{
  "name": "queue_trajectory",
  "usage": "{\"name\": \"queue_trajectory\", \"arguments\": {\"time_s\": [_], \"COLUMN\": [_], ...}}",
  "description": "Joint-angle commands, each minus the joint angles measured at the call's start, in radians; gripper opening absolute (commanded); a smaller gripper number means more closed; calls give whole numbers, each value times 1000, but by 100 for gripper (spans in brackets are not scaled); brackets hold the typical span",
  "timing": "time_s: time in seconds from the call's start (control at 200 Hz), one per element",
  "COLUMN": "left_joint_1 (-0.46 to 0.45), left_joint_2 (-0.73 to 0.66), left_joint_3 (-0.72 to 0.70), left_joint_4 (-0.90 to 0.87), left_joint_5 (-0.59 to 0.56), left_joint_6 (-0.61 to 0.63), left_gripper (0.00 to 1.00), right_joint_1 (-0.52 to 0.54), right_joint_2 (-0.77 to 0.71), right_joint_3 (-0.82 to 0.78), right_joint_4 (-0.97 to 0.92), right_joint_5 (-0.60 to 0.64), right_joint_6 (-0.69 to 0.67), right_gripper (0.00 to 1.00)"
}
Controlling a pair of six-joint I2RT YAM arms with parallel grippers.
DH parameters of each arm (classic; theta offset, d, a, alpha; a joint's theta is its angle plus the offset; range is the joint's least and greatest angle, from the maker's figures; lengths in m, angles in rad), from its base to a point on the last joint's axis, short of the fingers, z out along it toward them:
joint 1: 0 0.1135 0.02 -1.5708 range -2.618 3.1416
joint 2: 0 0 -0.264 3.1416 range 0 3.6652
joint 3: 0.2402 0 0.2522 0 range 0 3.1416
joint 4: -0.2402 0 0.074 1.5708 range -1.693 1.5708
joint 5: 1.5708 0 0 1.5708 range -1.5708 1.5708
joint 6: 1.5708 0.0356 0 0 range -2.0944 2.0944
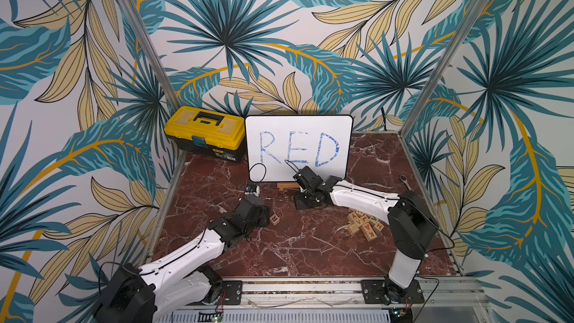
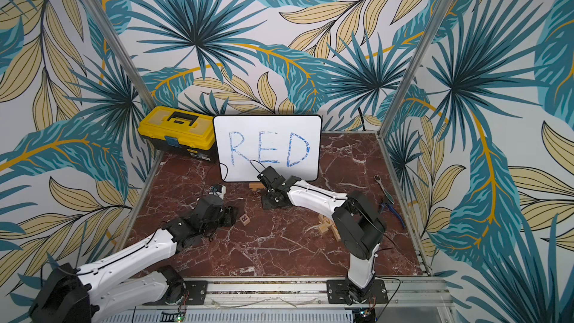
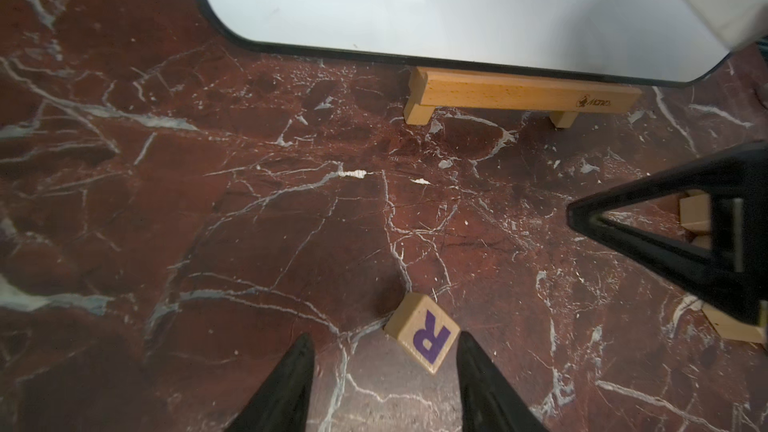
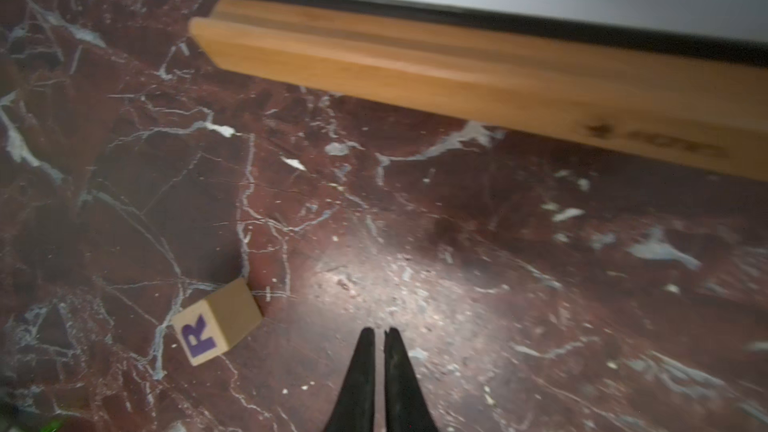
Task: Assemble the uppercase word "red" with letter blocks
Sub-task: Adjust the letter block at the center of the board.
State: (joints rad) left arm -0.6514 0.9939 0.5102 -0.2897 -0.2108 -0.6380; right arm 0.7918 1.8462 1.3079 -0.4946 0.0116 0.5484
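Now note left gripper [image 3: 384, 334] spread apart, with R block [image 3: 424, 336] loose beside one fingertip, resting on marble table [image 3: 208, 209]; right gripper [image 4: 379, 331] pressed together, empty.

Matt wooden block [image 3: 422, 336], seemingly glossy tabletop [image 3: 249, 209]

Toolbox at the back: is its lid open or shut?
Shut. The toolbox lid lies flat on its base, with the blue latch across the seam.
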Motion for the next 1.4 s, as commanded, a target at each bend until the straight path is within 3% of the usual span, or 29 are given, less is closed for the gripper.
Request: {"name": "queue_trajectory", "arguments": {"time_s": [0.0, 0.17, 0.275, 0.366, 0.551, 0.936, 1.182, 1.397], "left_joint_1": [0, 21, 120, 171, 176, 183, 185, 185], "left_joint_2": [-121, -355, -448, -469, -439, -520, -721, -715], "left_joint_3": [-52, -124, -165, -184, -181, -202, -243, -242], "left_joint_4": [-132, -234, -259, -258, -231, -277, -434, -460], "left_joint_5": [-134, -230, -131, -70, -3, -4, -85, -91], "left_joint_6": [-110, -201, -209, -209, -162, -179, -289, -308], "left_gripper": [61, 71, 72, 72, 72, 71, 71, 70], "right_joint_1": [53, 84, 109, 122, 142, 177, 190, 192], "right_joint_2": [41, 63, 87, 126, 217, 339, 383, 424], "right_joint_3": [66, 127, 208, 301, 449, 605, 634, 654], "right_joint_4": [-47, -128, -245, -358, -524, -643, -620, -594], "right_joint_5": [-29, -41, -12, 10, 32, 33, -4, -10], "right_joint_6": [-65, -146, -232, -318, -446, -512, -479, -459], "right_gripper": [22, 35, 38, 40, 40, 44, 50, 53]}}
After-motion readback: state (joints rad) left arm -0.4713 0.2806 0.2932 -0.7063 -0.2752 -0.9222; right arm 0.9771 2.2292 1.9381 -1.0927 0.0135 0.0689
